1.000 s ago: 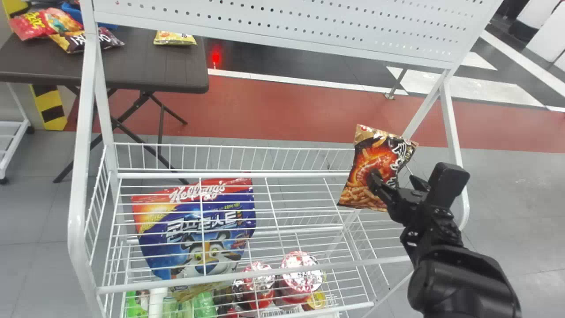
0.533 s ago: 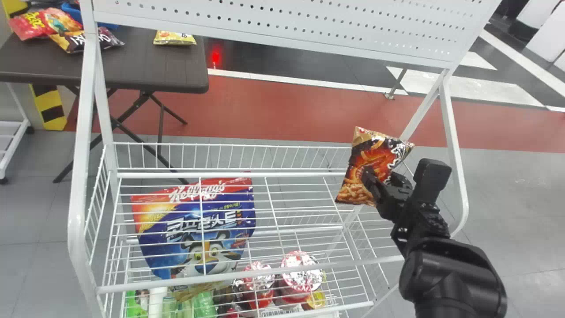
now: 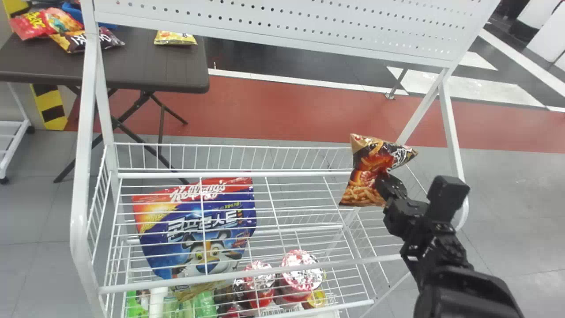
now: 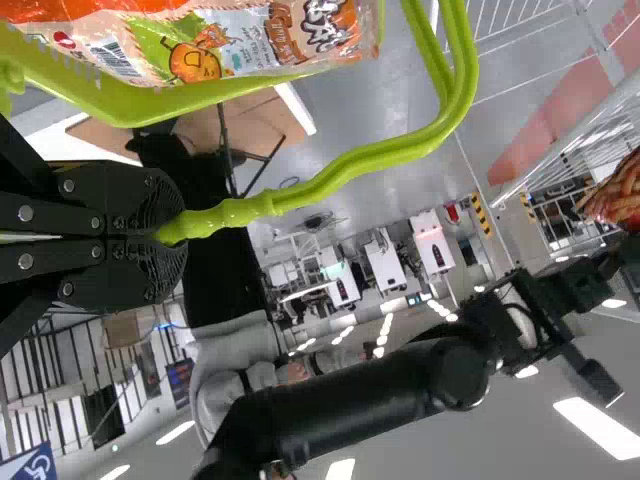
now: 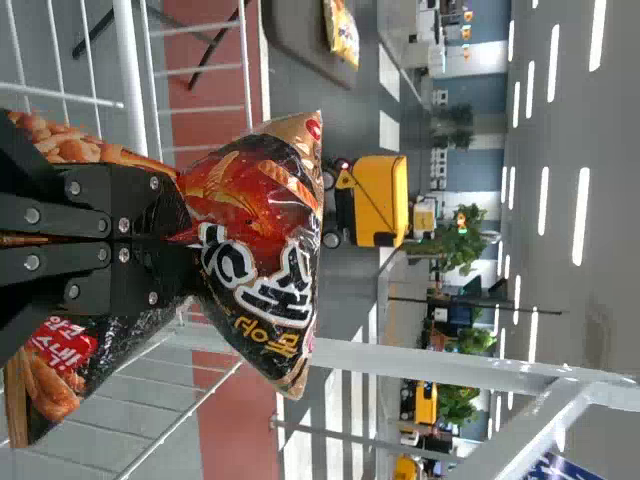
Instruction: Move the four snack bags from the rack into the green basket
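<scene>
You are, by the look of it, at the carry-over step: your right gripper [image 5: 188,242] has the black-and-orange snack bag [image 5: 255,225] pinched across its middle, both fingers closed on the crumpled film, with the bag up by the right end of the white rack [image 3: 238,175]. You can't tell for certain whether its lower edge is free of the wire. Your left gripper [image 4: 172,226] is clamped on the handle of the green basket [image 4: 130,106], and an orange packet [image 4: 225,45] shows at the basket's rim, probably already loaded; how many of the four are in, you can't tell. The next move calls for lifting this bag clear of the side rail and the rack's upright [image 3: 451,128], then bringing it over to the basket's mouth while the left arm holds steady. Come in beside the handle, not across it, lower the bag past the rim, and only then let go. Watch for a wire catching the loose corners, or the slick film twisting in your grip.
</scene>
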